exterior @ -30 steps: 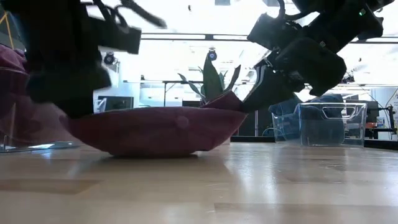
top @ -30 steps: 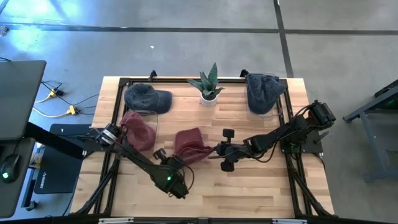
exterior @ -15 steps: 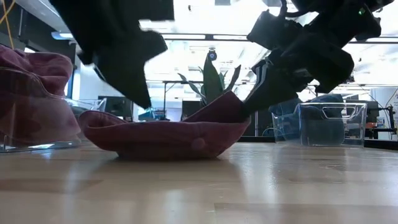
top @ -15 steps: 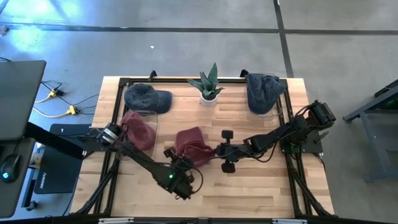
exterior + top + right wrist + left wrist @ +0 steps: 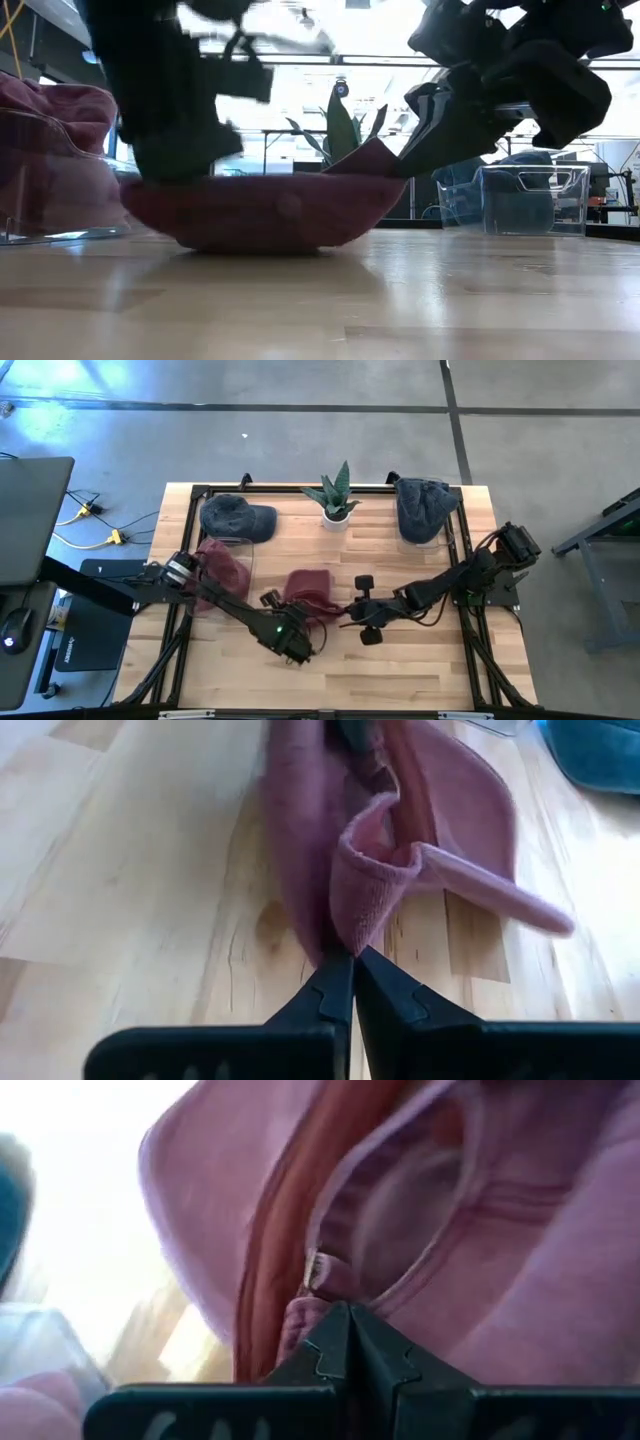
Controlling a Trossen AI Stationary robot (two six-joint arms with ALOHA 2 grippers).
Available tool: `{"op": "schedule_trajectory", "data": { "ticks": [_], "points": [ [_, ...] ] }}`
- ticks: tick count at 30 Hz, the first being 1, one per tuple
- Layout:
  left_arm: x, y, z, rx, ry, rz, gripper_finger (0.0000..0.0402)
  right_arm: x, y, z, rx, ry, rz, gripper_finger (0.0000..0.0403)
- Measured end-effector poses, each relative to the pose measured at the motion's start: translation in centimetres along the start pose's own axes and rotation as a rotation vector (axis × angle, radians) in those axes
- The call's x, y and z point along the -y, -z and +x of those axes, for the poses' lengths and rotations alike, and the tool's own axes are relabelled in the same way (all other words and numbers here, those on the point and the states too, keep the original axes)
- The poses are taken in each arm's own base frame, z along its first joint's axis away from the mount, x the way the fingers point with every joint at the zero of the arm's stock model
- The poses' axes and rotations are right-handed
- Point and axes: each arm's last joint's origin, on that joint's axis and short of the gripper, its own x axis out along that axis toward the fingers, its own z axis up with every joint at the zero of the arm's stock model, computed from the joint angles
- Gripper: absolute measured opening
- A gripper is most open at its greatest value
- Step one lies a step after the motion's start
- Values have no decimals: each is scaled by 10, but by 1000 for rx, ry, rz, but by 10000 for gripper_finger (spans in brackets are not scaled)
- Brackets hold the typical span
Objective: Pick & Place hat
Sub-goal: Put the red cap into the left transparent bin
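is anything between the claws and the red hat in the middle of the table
Nothing visible: the right claw is shut on the red hat at its edge, and the left claw is pinched on its fabric too.

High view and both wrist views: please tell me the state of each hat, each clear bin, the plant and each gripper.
maroon hat: on the table, pinched at two edges
left gripper: shut on maroon hat
right gripper: shut on maroon hat
second maroon hat: in the left clear bin
left blue cap: lying flat
right blue hat: in the right clear bin
plant: upright
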Motion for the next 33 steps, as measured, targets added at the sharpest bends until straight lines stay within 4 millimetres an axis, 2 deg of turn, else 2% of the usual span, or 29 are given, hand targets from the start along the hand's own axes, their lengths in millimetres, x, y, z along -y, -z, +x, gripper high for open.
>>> {"op": "schedule_trajectory", "data": {
  "ticks": [7,11,15,17,19,21,25,29,33],
  "points": [
    [22,-7,-43,186,77,156,4,2,-1,1,3,-15,19,2],
    [29,-12,-50,267,104,209,11,2,-1,1,12,-16,23,6],
    [37,-19,-52,323,165,285,53,2,-2,1,15,-23,43,4],
    [46,-21,-46,331,206,319,90,2,-2,1,15,-37,42,2],
    [56,-19,-31,304,224,376,133,1,-2,1,16,-48,42,2],
    [59,-19,-16,266,212,396,176,1,-2,1,17,-49,43,4],
    [60,-22,-3,210,240,388,239,1,-2,1,18,-49,42,5],
    [62,-22,2,200,241,384,243,1,-2,1,21,-49,41,2],
    [64,-22,2,207,241,384,192,1,-2,1,21,-49,41,7]
  ]
}}
